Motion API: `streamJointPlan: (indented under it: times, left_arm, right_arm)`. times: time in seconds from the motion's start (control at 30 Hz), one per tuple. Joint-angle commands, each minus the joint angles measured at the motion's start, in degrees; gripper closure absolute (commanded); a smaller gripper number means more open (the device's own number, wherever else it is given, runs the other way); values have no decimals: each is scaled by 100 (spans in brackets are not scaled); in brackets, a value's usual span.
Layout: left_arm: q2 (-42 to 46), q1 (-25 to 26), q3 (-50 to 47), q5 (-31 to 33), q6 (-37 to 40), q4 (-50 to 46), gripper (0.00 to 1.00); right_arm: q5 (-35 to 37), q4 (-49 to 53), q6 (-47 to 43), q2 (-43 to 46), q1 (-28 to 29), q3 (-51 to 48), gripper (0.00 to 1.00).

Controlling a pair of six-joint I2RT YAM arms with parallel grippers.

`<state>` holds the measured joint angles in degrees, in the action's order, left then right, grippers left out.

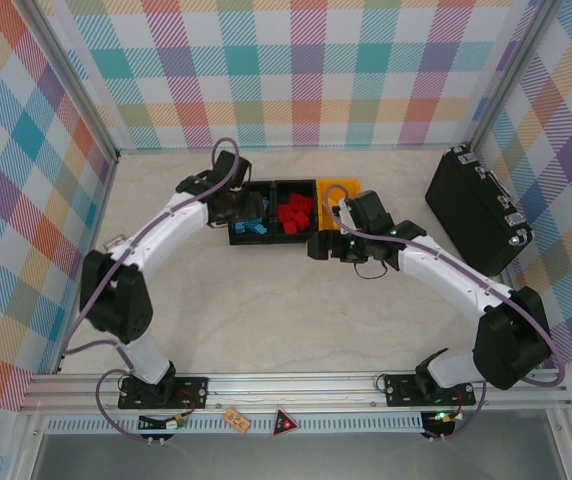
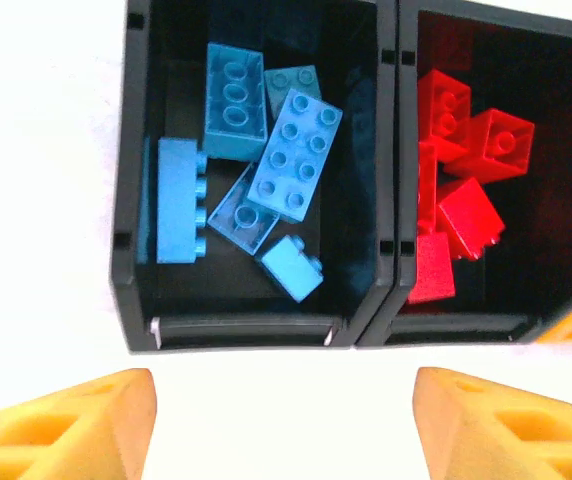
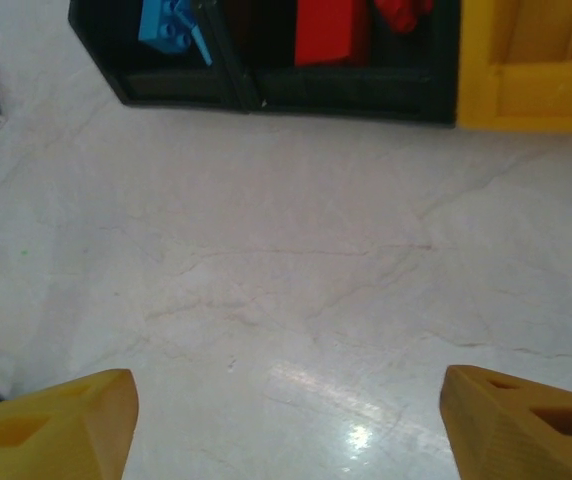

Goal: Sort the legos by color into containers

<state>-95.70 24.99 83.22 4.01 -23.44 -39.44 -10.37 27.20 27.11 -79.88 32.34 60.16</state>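
Hovering above the left black plastic bin (image 2: 121, 200) at the counter's (image 3: 286, 250) far middle, the left gripper (image 2: 281, 405) is spread and empty, aligned over the blue studded plastic bricks (image 2: 266, 180) sorted there. Red studded plastic bricks (image 2: 466, 200) occupy the middle black plastic bin (image 2: 456, 328). The right gripper (image 3: 286, 410), spread and empty, faces bare counter. The contents of the yellow-orange plastic bin (image 3: 526, 95) are cut off.

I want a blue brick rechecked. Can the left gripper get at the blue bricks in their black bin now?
Probably yes. The left gripper is open near the black bin, whose top is uncovered; the blue bricks lie exposed, though close to its walls.
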Motion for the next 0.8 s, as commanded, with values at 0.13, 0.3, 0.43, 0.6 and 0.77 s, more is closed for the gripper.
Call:
streamJointPlan:
  times: [0.13, 0.3, 0.43, 0.6, 0.77]
  left_arm:
    - [1683, 1, -1571, 399, -131, 717, 0]
    - [2768, -38, -2438, 1151, 23, 854, 0]
    - [3672, -189, -3276, 1930, 188, 1211, 1]
    - [5000, -393, -4655, 2863, 772, 2397, 1]
    - [5321, -553, -5622, 3442, 1687, 3650, 0]
  right_arm:
    - [1200, 239, -483, 268, -34, 167, 1]
    - [1845, 99, -621, 438, -131, 27, 1]
    - [3117, -41, -647, 632, -188, -212, 1]
    - [4833, -836, -947, 1011, -298, -924, 1]
    - [5902, -3155, -2005, 1408, -394, -2354, 1]
